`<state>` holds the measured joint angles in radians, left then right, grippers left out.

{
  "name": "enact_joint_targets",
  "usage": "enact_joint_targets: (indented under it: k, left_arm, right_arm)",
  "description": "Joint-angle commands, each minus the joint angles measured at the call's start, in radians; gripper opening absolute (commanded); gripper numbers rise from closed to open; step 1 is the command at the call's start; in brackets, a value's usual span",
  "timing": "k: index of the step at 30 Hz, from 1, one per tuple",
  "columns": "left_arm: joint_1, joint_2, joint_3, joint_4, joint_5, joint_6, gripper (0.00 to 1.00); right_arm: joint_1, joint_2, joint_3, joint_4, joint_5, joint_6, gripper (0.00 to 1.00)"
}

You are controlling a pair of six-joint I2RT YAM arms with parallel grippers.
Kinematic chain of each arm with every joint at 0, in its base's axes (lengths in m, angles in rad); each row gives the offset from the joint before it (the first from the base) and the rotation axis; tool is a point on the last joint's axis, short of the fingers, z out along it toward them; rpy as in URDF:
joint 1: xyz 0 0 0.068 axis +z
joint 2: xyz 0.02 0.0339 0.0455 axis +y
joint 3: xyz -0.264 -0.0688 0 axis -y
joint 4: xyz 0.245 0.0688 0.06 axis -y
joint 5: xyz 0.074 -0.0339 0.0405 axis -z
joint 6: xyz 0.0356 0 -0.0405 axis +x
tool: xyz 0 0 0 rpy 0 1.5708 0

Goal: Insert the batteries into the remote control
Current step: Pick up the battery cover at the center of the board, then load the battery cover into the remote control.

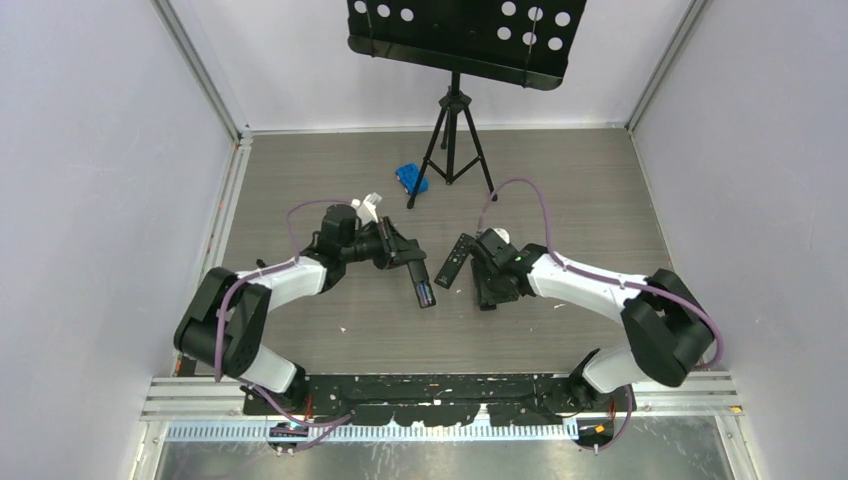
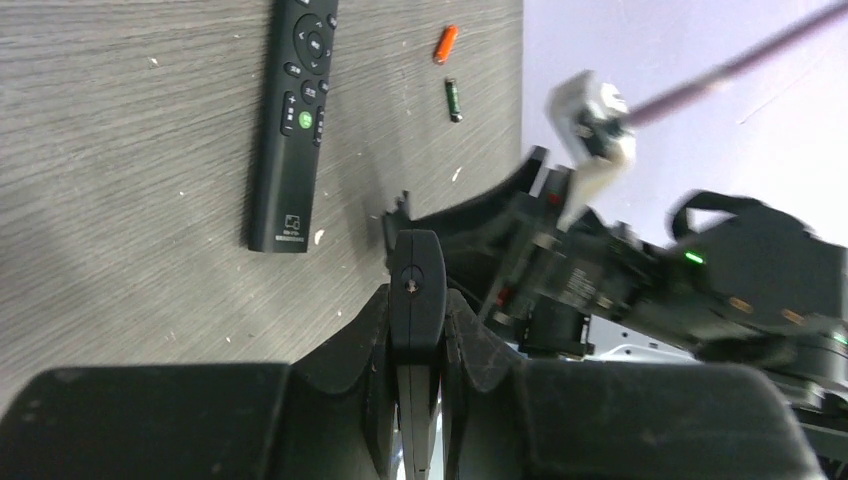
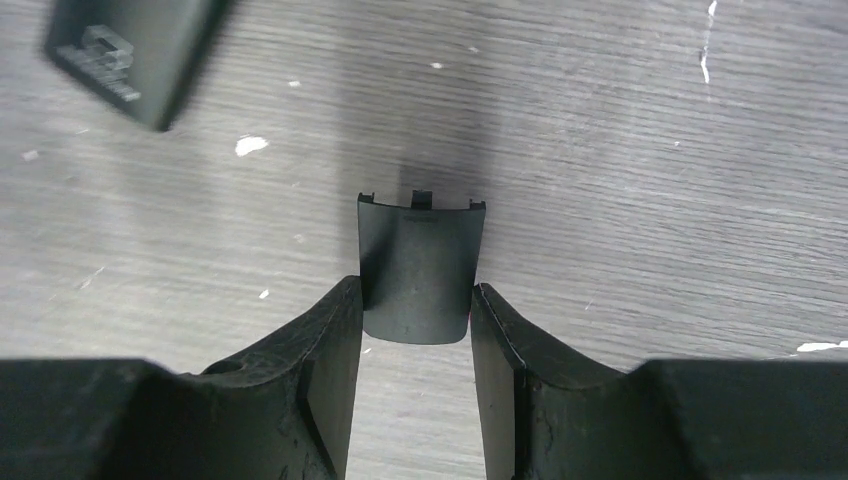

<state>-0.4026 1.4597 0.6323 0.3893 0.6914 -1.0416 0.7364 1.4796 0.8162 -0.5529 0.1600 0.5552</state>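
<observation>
My left gripper (image 2: 417, 300) is clamped tight on the remote control (image 2: 417, 265), a slim matte-black bar. The left wrist view shows it edge-on, rising from the bottom centre of the frame. From above, its long axis runs out of that hand toward the lower right, with the free end pointing at the bottom of the frame.

Just to the right of that free end is my right gripper (image 3: 416, 292). Its fingers press on both side edges of the battery cover (image 3: 420, 240), a thin curved shell of black plastic with small tabs along its far edge. I can't tell whether the cover rests on the grey wood-grain table (image 3: 650, 150) or hangs just above it. Both hands are full, and the held remote already has its cells in, so I judge the cover can go straight onto it.

Further out in the left wrist view, a second remote (image 2: 295, 120) with pale buttons lies flat at upper centre-left, its length running up the frame. Beyond it, at top centre, lie two small smooth cylinders: the orange battery (image 2: 446, 43) and a dark green battery (image 2: 453, 100). They are apart from each other, and each lies roughly along the frame's vertical.

They lie on the side my right arm reaches in from, so I reckon the right hand is the nearer one. From above, I can see two other cells in the battery compartment at the free end of the held remote.
</observation>
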Motion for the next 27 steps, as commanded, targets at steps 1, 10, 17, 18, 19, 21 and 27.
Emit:
enact_joint_targets:
  k: [1,10,17,18,19,21,27]
  left_arm:
    - [-0.043,0.081,0.061,0.066,-0.041,0.064,0.00]
    - [-0.085,0.247,0.076,0.248,-0.027,0.041,0.00]
    - [-0.105,0.260,0.064,0.275,-0.039,0.019,0.00]
    - [-0.107,0.261,0.064,0.274,-0.039,0.016,0.00]
    - [-0.109,0.261,0.064,0.275,-0.039,0.012,0.00]
    - [-0.112,0.262,0.063,0.274,-0.042,0.001,0.00]
    - [-0.113,0.265,0.061,0.275,-0.053,-0.051,0.00]
  right_arm:
    - [0.040,-0.110,0.002,0.048,-0.030,-0.044,0.36]
    - [0.132,-0.177,0.046,0.114,-0.084,-0.041,0.37]
    - [0.159,-0.146,0.089,0.175,-0.145,-0.003,0.37]
    - [0.162,-0.141,0.093,0.185,-0.146,0.004,0.37]
    - [0.165,-0.134,0.098,0.192,-0.146,0.007,0.37]
    - [0.171,-0.115,0.109,0.195,-0.147,0.014,0.38]
    - [0.181,-0.066,0.123,0.188,-0.146,0.024,0.38]
